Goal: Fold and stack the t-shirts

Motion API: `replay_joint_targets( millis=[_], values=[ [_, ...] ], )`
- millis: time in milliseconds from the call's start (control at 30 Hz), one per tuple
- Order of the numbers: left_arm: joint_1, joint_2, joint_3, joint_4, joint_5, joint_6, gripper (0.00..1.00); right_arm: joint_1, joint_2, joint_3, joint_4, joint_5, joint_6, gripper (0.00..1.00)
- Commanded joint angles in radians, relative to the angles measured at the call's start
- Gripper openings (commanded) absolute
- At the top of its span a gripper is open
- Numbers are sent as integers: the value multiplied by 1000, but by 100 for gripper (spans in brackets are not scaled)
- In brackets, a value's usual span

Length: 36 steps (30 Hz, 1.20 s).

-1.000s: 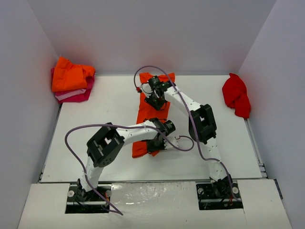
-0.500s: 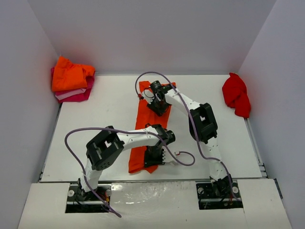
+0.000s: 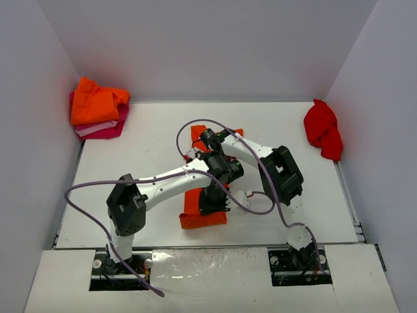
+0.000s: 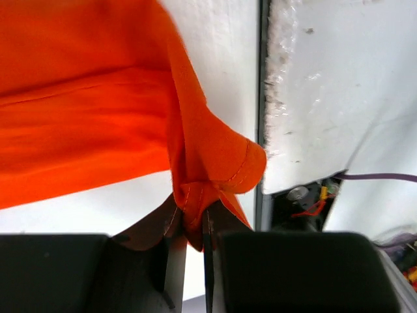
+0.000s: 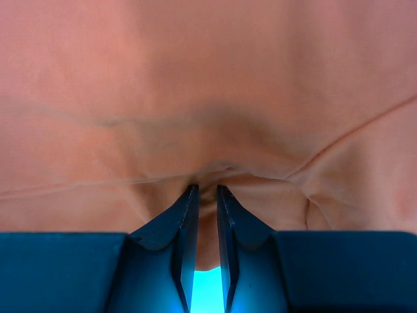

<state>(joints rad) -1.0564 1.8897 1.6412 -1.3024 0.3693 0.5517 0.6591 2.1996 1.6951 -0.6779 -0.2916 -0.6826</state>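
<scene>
The white table (image 3: 130, 169) filled the space between pale walls. Down its middle lay a bright orange t-shirt (image 3: 195, 218), drawn into a narrow band running from the far middle toward the near edge, with both arms crossing over it and hiding much of it. In the far left corner sat a stack of t-shirts (image 3: 96, 101), a rumpled orange one on top of pale pink and magenta folded ones. A deeper red t-shirt (image 3: 322, 130) lay bunched against the right wall. The left gripper (image 4: 189, 218) was clamped on a stitched hem at the band's near end, holding it well above the table. The right gripper (image 5: 207, 189), near the band's middle, had its jaws drawn narrow around a puckered ridge of the same cloth.
</scene>
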Motion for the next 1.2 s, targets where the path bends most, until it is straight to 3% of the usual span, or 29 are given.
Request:
replay_joint_targets(
  millis=[0,267,367,600,933,1167],
  values=[
    [37,-61,193,-166,-102,53,0,55,27,-155,-172,-118,-24,16],
    [48,-42,383,-245,-163,83,0,72,-50,-278,-136,-173,-4,18],
    [49,-35,404,-253,-167,94,0,68,-108,-286,-70,-121,40,19],
    [49,-17,450,-267,-171,126,0,9,-227,-126,-57,-38,89,25],
    [41,-27,476,-261,-157,151,0,-129,-360,70,19,-10,141,27],
    [41,-27,382,-188,-170,174,0,-182,-343,73,178,322,255,27]
  ],
)
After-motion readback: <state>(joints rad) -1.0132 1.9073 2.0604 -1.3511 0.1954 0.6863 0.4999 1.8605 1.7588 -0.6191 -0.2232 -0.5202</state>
